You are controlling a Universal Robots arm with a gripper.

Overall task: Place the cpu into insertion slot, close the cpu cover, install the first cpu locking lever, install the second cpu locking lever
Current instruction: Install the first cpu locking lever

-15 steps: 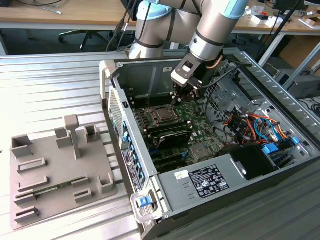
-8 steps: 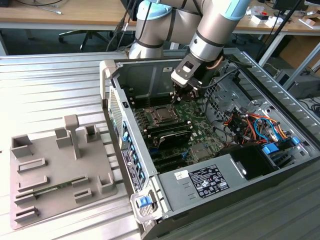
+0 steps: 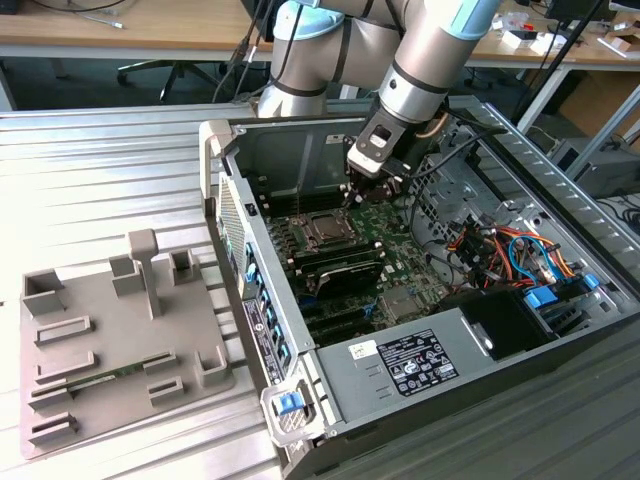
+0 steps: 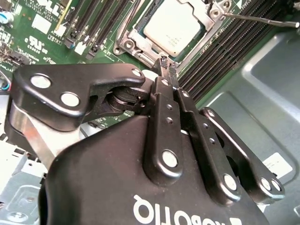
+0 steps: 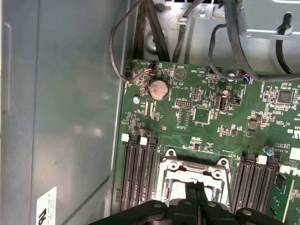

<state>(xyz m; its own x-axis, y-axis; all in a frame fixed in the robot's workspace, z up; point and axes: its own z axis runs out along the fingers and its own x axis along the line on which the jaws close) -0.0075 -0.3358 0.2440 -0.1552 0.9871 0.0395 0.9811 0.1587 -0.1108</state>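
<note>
The cpu [image 4: 172, 24] lies flat in its socket on the green motherboard [image 3: 400, 262], its silver top showing through the window of the cpu cover [image 4: 136, 37], which lies down over it. In the exterior view the cpu [image 3: 322, 228] sits just off my gripper [image 3: 351, 193], towards that view's left. My gripper [image 4: 167, 63] hangs a little above the socket's edge, fingers pressed together with nothing between them. A thin metal locking lever [image 4: 260, 18] sticks out past one socket corner. The cover frame [image 5: 194, 165] and my gripper [image 5: 195, 186] also appear in the first wrist view.
The open computer case [image 3: 225, 150] lies on a ribbed metal table [image 3: 100, 170]. Memory slots [image 5: 138, 173] flank the socket. Black cables [image 5: 140, 33] run along the case wall, and coloured cables [image 3: 515, 250] lie at the exterior view's right. A grey fixture plate [image 3: 110, 340] sits at its left.
</note>
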